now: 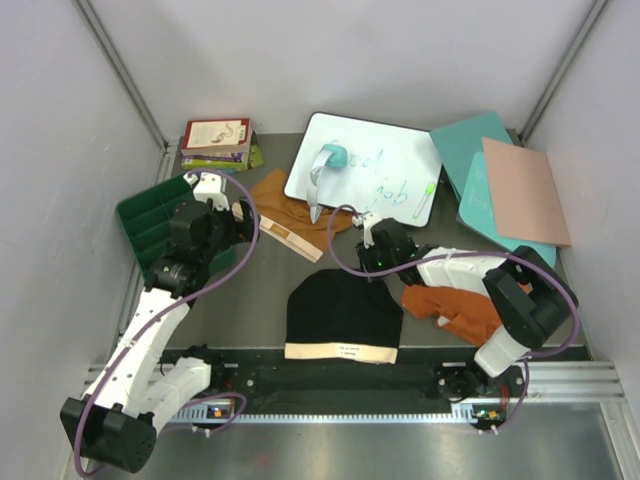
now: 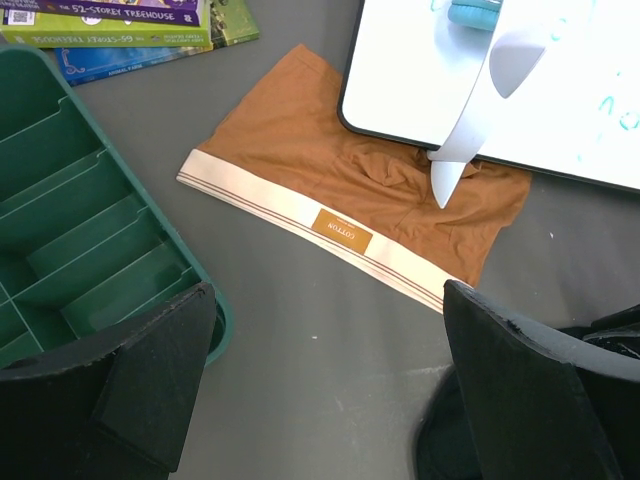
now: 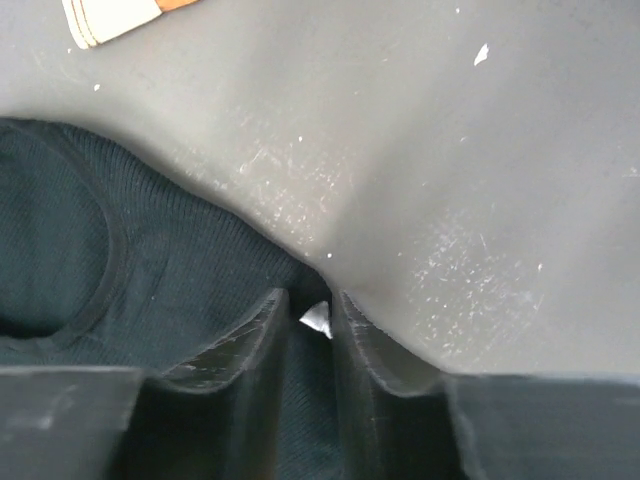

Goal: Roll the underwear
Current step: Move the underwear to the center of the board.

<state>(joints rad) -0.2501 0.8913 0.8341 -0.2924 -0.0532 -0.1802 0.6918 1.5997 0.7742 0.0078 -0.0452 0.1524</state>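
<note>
- Black fingers [image 3: 255, 335] of the right gripper [image 3: 310, 300] are pinched almost together low at the table [image 3: 450, 150]. Dark cloth sits between them, so they grip the far right edge of the black briefs [image 1: 340, 305].
- The black briefs lie flat and unrolled at the near middle of the table, with the pale waistband toward the arm bases.
- Just to their right, the orange briefs [image 1: 455, 308] lie crumpled, partly under the right arm.
- The left gripper [image 2: 328, 300] hangs above the table with its fingers spread wide, holding nothing.
- Ahead of it, the tan briefs [image 2: 330, 160] lie spread flat. Their cream waistband, with a small "COTTON" label, faces the gripper.
- The far edge of the tan briefs is tucked under a whiteboard [image 2: 560, 80].
- A white and teal tool [image 2: 480, 100] rests on the whiteboard, its pointed tip reaching over the tan cloth.
- A green tray [image 2: 70, 230] with several compartments sits left of the tan briefs, apart from them.
- A stack of books [image 2: 110, 25] lies beyond the tray, in the far left corner.
- A green marker [image 1: 425, 200] lies at the whiteboard's right edge.
- At the far right, a pink board [image 1: 525, 190] lies over teal boards [image 1: 470, 145].
</note>
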